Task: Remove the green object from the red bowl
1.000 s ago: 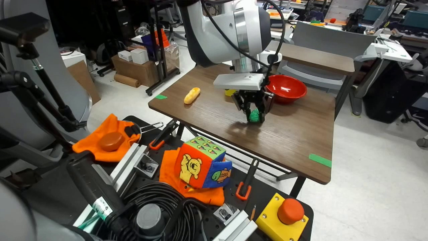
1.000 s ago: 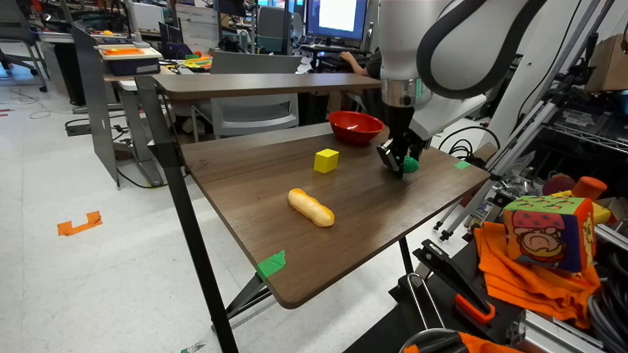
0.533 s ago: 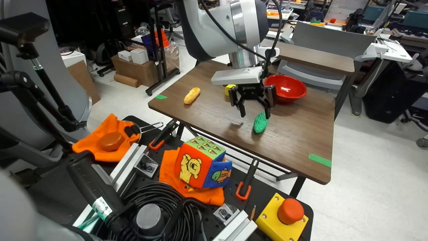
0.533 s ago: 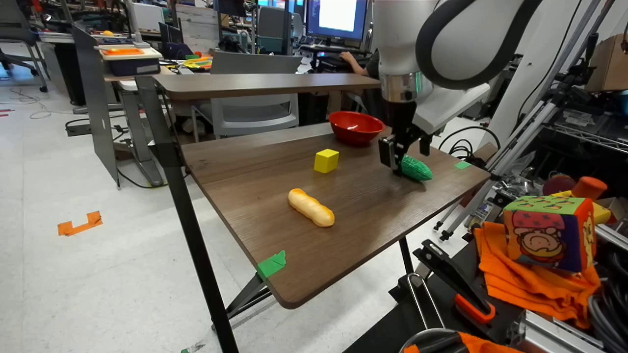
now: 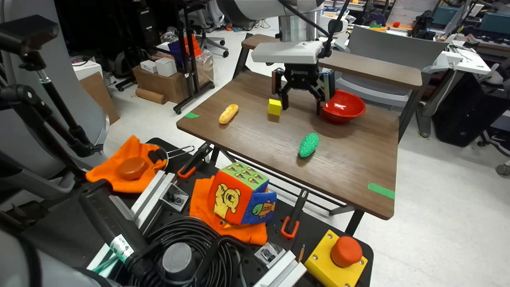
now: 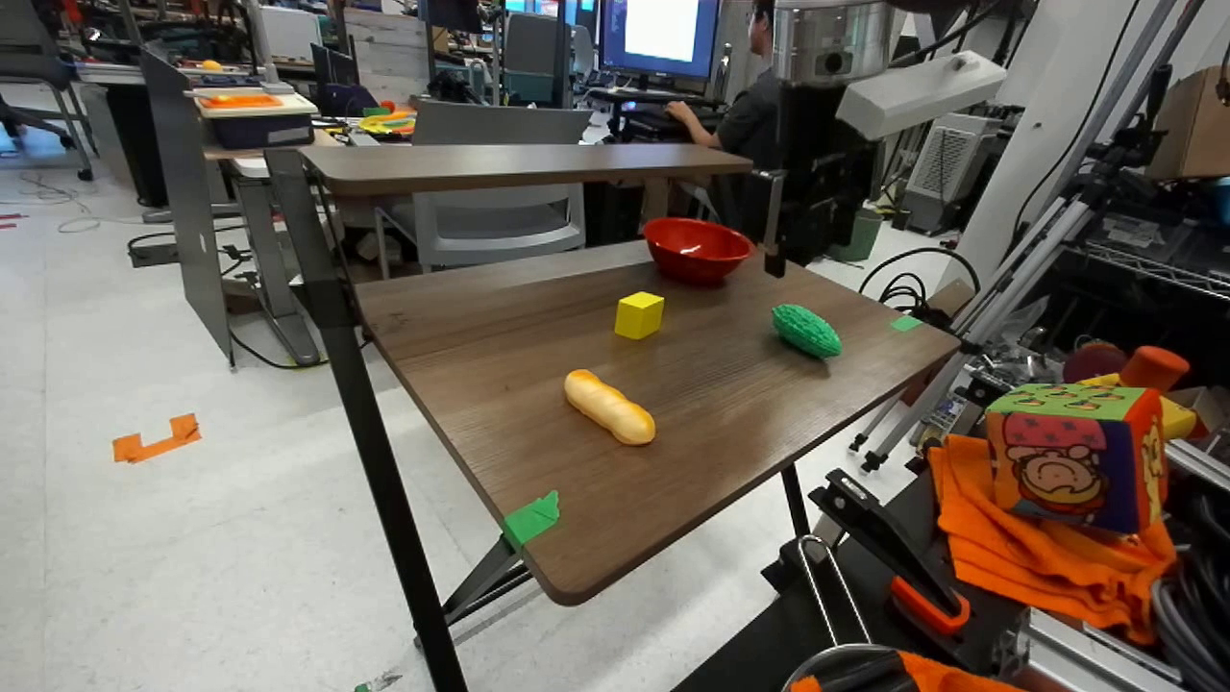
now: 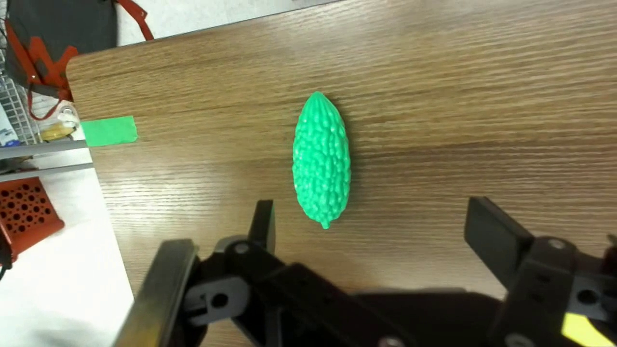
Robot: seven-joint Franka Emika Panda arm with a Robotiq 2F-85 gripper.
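The green object [image 5: 309,144], a bumpy gourd-like toy, lies on the table in both exterior views, outside the red bowl [image 5: 345,107]. No contents show inside the bowl [image 6: 698,250]. My gripper [image 5: 302,107] hangs above the table, with its jaws wide apart and nothing between them. One of its fingers overlaps the bowl's edge in that exterior view. In the wrist view the green object [image 7: 322,161] lies beyond the fingertips of the gripper [image 7: 370,217], nearer the left finger, and is untouched.
A yellow cube [image 6: 639,315] and a bread-like toy [image 6: 609,407] rest on the brown table [image 6: 461,346]. Green tape [image 5: 381,191] marks a table corner. A black cart with a soft picture cube [image 5: 241,194] and a red button [image 5: 346,251] stands in front.
My gripper has opened and let go of the green object, which now lies on the table. The arm has risen and drawn back from it.
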